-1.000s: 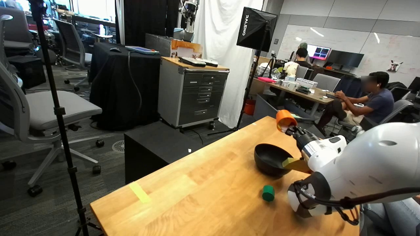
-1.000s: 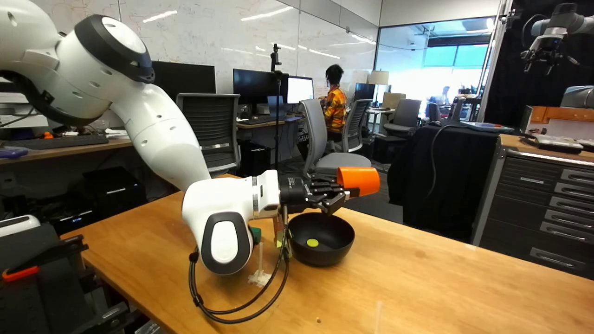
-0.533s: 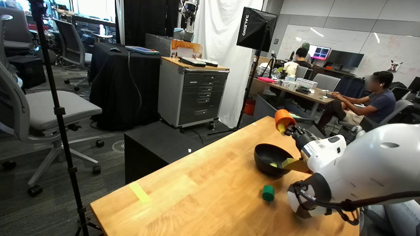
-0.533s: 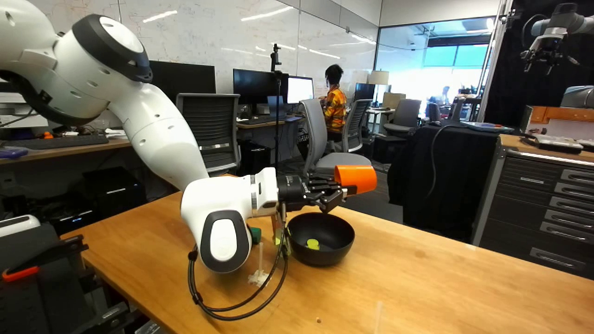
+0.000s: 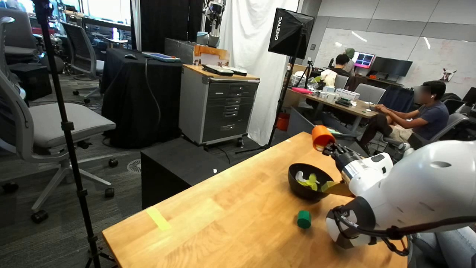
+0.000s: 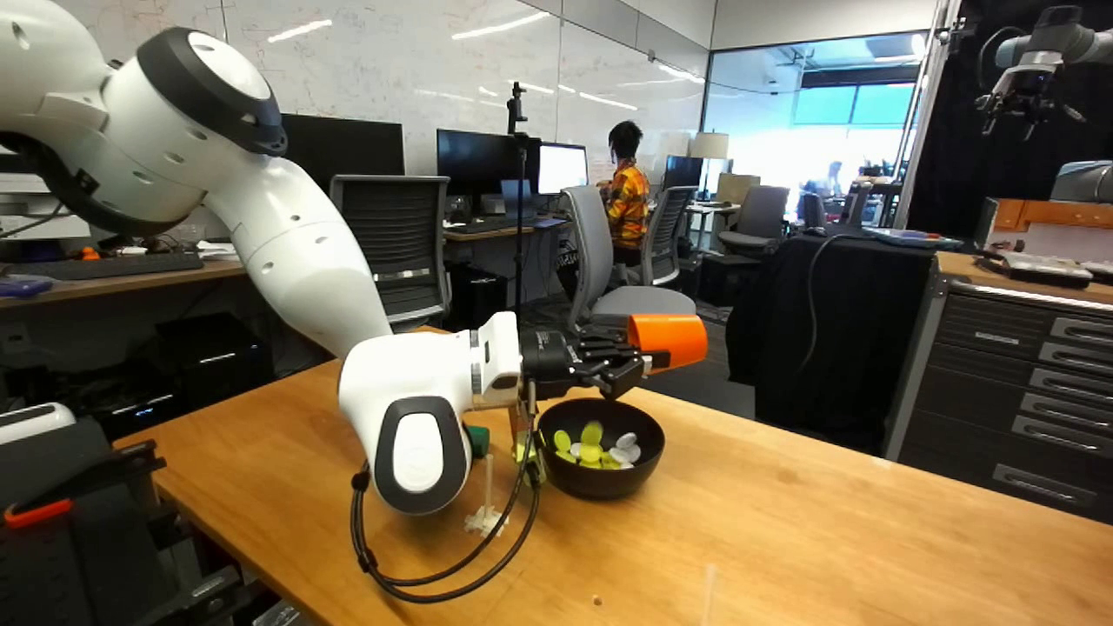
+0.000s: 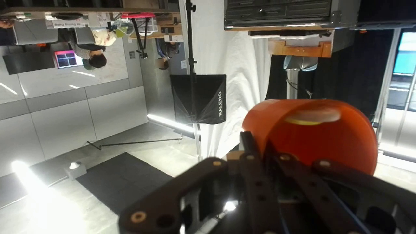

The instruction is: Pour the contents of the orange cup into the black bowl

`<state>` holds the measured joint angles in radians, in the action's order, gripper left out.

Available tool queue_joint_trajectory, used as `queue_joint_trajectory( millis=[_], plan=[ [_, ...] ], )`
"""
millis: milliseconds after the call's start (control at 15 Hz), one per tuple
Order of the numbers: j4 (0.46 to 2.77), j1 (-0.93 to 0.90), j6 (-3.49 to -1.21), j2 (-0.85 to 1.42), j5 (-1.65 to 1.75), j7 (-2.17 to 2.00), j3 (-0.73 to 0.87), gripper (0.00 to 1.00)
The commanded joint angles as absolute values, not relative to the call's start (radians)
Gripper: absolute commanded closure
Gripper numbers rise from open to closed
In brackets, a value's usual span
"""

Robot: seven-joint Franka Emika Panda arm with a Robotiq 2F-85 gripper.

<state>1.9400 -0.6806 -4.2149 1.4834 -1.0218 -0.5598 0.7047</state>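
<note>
In an exterior view, near centre: bright orange cup (image 6: 671, 340), black bowl (image 6: 602, 484), yellow-green and white pieces (image 6: 590, 454). Upper left: white-and-black robot arm (image 6: 304, 252). Lower half: honey-brown, wood-grained table (image 6: 826, 522). Upper centre: mottled orange shirt (image 6: 628, 205).

one orange cup (image 6: 676, 336), one black bowl (image 6: 609, 483)

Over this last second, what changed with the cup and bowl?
Yellow-green and white pieces dropped from the orange cup into the black bowl; an exterior view showed just one in it before. Some still show inside the cup. Nothing was grasped or released: the tool still holds the tipped cup. The bowl and green block stayed put.
</note>
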Motion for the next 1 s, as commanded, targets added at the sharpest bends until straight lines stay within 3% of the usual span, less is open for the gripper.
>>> queue_joint_trajectory(
  millis=[0, 933],
  plan=[
    [1.919, -0.67, -4.244, 1.485, -1.059, -0.5, 0.706, 0.99],
    [1.907, -0.681, -4.242, 1.492, -1.101, -0.453, 0.736, 0.99]
  ],
)
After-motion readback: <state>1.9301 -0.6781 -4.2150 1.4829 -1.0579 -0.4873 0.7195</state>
